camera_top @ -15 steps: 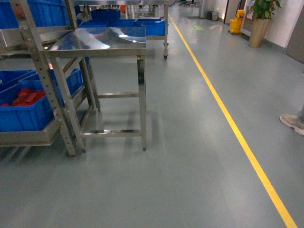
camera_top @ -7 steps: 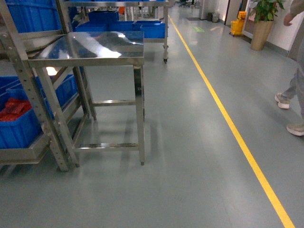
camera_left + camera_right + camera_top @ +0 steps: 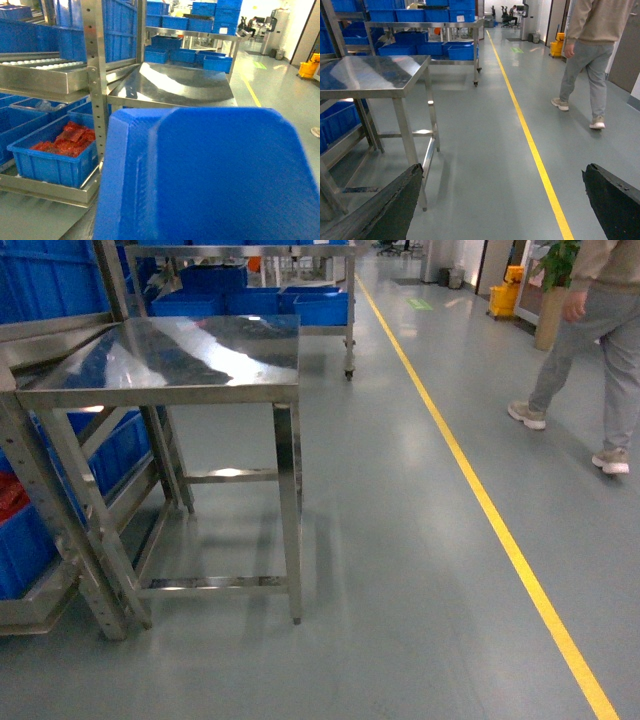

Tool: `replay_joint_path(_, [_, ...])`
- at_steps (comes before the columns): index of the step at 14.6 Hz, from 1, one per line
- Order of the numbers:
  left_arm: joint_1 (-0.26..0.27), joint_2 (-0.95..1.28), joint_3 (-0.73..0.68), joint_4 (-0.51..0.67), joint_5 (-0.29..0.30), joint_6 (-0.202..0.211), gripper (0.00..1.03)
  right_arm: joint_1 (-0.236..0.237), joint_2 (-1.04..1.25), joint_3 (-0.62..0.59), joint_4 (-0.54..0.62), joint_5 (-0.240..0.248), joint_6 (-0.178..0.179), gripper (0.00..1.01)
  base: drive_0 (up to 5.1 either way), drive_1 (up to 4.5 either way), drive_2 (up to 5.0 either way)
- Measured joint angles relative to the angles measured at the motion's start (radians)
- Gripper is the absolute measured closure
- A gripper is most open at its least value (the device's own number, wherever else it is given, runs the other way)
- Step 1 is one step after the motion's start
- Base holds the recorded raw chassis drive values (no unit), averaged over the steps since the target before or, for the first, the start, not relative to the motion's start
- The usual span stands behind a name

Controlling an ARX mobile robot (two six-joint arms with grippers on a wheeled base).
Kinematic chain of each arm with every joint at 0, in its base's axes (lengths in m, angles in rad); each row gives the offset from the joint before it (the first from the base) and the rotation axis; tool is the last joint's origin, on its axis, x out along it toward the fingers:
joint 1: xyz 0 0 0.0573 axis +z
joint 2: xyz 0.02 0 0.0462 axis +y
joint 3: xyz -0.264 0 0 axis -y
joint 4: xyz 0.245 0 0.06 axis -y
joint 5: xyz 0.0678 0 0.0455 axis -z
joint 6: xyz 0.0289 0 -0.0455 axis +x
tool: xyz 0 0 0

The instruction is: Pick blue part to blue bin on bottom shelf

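Blue bin of red parts (image 3: 52, 152) on steel rack's lowest level (image 3: 45, 187), beside steel table (image 3: 172, 90).

Stood on a smooth grey floor (image 3: 400, 540) crossed by a yellow line (image 3: 480, 490) running far down the aisle. Had a bare steel table (image 3: 190, 355) on the left, reflecting overhead light, just beside a perforated steel rack (image 3: 60, 510). Showed a walking person (image 3: 587, 55), a yellow cart (image 3: 556, 44) and, far back, possibly seated people, too small to tell.
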Motion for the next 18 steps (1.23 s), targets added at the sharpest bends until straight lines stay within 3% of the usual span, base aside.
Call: replay_joint_path(18, [0.000,0.000,0.000,0.001,0.000,0.000,0.60,0.000,0.000,0.000,-0.002,0.000,0.000,0.03,0.0,4.09,-4.1])
